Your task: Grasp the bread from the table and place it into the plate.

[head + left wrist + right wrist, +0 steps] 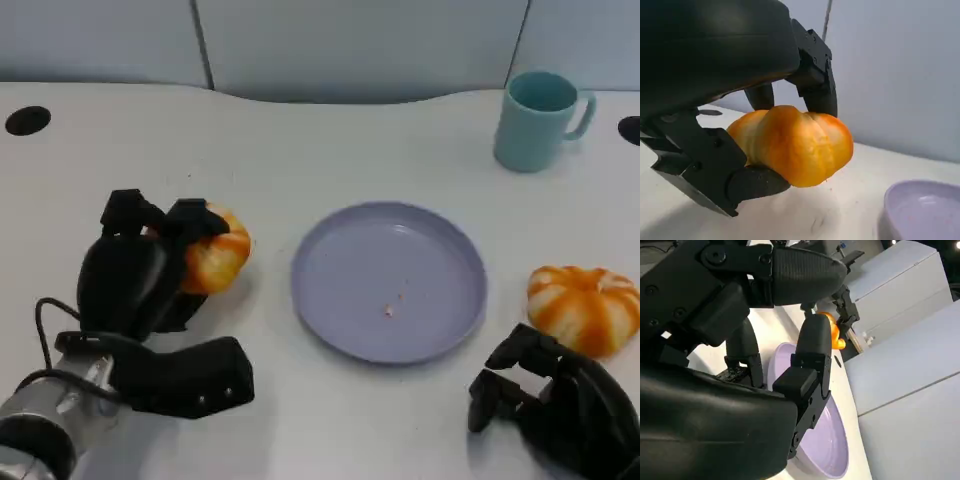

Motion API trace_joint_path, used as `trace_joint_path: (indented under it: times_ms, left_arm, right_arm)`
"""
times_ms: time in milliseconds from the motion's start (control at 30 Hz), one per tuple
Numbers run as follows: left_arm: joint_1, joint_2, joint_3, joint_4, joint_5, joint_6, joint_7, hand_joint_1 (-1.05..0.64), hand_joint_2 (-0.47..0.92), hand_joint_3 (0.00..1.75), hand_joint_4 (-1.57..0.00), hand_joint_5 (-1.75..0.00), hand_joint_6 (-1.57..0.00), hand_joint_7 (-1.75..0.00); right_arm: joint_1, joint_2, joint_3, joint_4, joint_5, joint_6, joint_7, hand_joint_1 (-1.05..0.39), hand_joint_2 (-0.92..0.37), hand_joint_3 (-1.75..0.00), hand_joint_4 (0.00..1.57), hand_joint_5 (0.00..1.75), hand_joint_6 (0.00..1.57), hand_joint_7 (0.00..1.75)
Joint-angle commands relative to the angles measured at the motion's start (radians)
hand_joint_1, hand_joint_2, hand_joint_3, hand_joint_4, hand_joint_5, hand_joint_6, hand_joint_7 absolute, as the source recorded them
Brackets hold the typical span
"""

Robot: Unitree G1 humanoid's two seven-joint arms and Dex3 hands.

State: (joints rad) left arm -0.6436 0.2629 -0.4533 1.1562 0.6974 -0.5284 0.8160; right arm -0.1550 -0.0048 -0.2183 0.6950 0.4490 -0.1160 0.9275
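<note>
Left hand point(140, 275): wrapped around the bread point(213, 255), fingers point(817, 82) curled over its top and a thumb pad pressed under its near side in the left wrist view; held firmly, apparently for a lift rather than a push.
Bread: sat at the left of the table point(300, 130), just beside the plate point(330, 310) but apart from its rim; looked raised a little off the surface in the wrist view (cannot tell for sure).
Look of the bread: round, pumpkin-like, ribbed into lobes, glossy orange fading to pale yellow in the grooves.
Grip logic: clamped top and bottom, likely to keep a rounded, slippery loaf from rolling out.
Plate: lavender, shallow, centred ahead of the robot; bare but for a small crumb-like speck.
Right hand point(560, 405): rested low at the near right, fingers loosely curled around nothing, kept out of the way.
Second bread point(583, 305): same striped orange kind, lay right of the plate, just beyond the right hand, untouched.
Mug point(540, 120): teal, upright, far right, well apart from the work.
Stage judged: grasp made, carry to the plate not yet done.
</note>
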Motion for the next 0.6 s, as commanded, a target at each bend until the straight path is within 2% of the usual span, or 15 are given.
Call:
trace_joint_path:
  times_ms: [33, 133, 167, 233, 300, 433, 600]
  left_arm:
    - [-0.010, -0.014, 0.057, -0.070, -0.087, -0.033, -0.102, -0.13, 0.51, 1.16, -0.85, -1.75, -0.66, -1.75]
    - [0.000, -0.022, 0.084, -0.112, -0.127, -0.039, -0.158, -0.11, 0.49, 1.23, -0.86, -1.75, -0.68, -1.75]
    - [0.002, -0.041, 0.110, -0.156, -0.191, -0.063, -0.236, -0.11, 0.48, 1.23, -0.86, -1.75, -0.68, -1.75]
    - [0.008, -0.069, 0.148, -0.228, -0.285, -0.091, -0.359, -0.09, 0.34, 1.53, -0.89, -1.75, -0.71, -1.75]
    - [0.007, -0.082, 0.150, -0.319, -0.330, -0.070, -0.481, -0.11, 0.31, 1.60, -0.91, -1.75, -0.73, -1.75]
    - [-0.015, -0.074, 0.124, -0.404, -0.335, -0.020, -0.692, -0.19, 0.33, 1.56, -0.93, -1.75, -0.76, -1.75]
    - [-0.070, -0.095, 0.099, -0.371, -0.295, -0.021, -0.784, -0.25, 0.35, 1.51, -0.94, -1.75, -0.78, -1.75]
  right_arm:
    - [0.024, -0.015, 0.010, 0.010, -0.020, 0.009, -0.024, -0.37, -0.46, -1.00, 0.61, 1.57, 0.70, 1.07]
    - [0.024, -0.014, 0.010, 0.013, -0.020, -0.001, -0.020, -0.38, -0.47, -0.98, 0.60, 1.59, 0.70, 1.06]
    - [0.026, -0.016, 0.012, 0.008, -0.020, 0.005, -0.024, -0.38, -0.47, -0.97, 0.60, 1.59, 0.70, 1.06]
    - [0.026, -0.018, 0.013, 0.005, -0.017, 0.016, -0.027, -0.38, -0.48, -0.96, 0.60, 1.60, 0.70, 1.06]
    - [0.024, -0.017, 0.012, 0.013, -0.016, 0.005, -0.025, -0.37, -0.49, -0.96, 0.59, 1.59, 0.70, 1.06]
    - [0.027, -0.017, 0.018, -0.006, -0.014, 0.032, -0.042, -0.38, -0.48, -0.94, 0.60, 1.61, 0.70, 1.08]
    - [0.023, -0.015, 0.017, 0.010, -0.008, 0.020, -0.034, -0.36, -0.48, -0.96, 0.61, 1.59, 0.71, 1.06]
